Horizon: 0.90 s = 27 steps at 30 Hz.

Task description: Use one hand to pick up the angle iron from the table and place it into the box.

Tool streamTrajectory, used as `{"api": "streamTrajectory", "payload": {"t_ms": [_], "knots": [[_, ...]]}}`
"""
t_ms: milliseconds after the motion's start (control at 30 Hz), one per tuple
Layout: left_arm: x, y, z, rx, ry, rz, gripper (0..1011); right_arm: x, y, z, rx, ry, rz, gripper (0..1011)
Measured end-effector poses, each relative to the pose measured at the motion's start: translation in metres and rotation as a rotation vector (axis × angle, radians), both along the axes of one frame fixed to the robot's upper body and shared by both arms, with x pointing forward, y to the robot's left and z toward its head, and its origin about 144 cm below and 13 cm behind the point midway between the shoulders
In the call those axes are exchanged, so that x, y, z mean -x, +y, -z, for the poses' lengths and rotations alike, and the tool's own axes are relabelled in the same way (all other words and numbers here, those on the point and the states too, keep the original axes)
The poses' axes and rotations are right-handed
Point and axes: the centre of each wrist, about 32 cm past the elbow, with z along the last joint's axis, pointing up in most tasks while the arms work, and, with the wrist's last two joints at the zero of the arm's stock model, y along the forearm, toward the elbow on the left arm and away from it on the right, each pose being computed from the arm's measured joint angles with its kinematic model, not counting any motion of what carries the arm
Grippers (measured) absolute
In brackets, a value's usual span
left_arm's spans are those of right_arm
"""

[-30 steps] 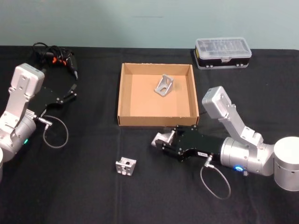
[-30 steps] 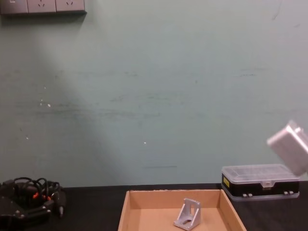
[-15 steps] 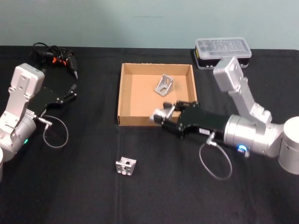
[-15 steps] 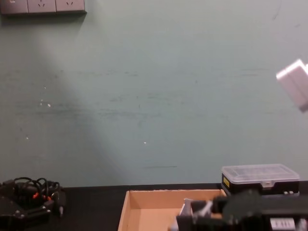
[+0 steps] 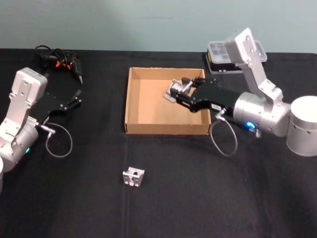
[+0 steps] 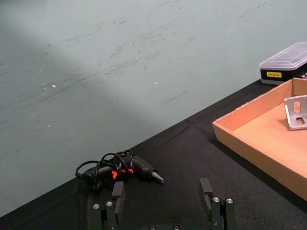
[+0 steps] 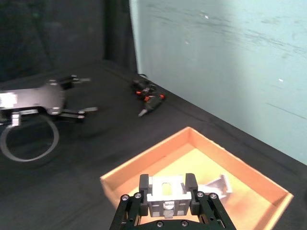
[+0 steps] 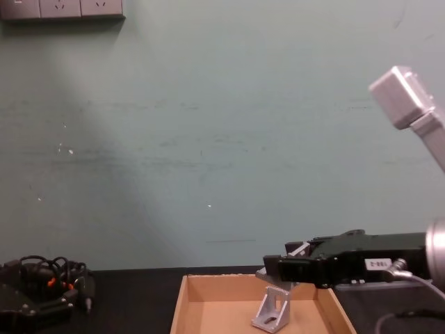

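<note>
My right gripper (image 5: 181, 86) hangs over the far right part of the tan cardboard box (image 5: 166, 128), shut on a silver angle iron (image 7: 165, 194). Below it on the box floor (image 7: 192, 160) rests a second angle iron (image 8: 272, 312), also seen beside the gripper (image 7: 218, 184). A third angle iron (image 5: 133, 177) lies on the black table (image 5: 198, 198) in front of the box. My left gripper (image 5: 74, 99) rests open at the table's left, well away from the box.
A clear-lidded plastic case (image 5: 237, 55) stands behind the box at the back right. A black corded tool with orange marks (image 5: 59, 60) lies at the back left. A loop of cable (image 5: 58, 141) lies beside the left arm.
My right gripper has lifted its angle iron from the table in front of the box, carried it over the front wall and now holds it above the box's far right area. The left arm stayed still.
</note>
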Motion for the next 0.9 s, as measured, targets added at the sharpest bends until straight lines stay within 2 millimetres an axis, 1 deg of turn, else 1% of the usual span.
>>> {"api": "streamTrajectory", "payload": {"t_ms": [100, 333, 900], "knots": [[0.0, 0.0, 0.0, 0.0, 0.0, 0.0, 1011, -0.011, 0.003, 0.0, 0.008, 0.014, 0.037, 451], [0.0, 0.0, 0.0, 0.0, 0.0, 0.0, 1011, -0.024, 0.007, 0.002, 0.034, 0.054, 0.089, 451], [0.0, 0.0, 0.0, 0.0, 0.0, 0.0, 1011, -0.039, 0.016, 0.009, 0.119, 0.143, 0.147, 451]]}}
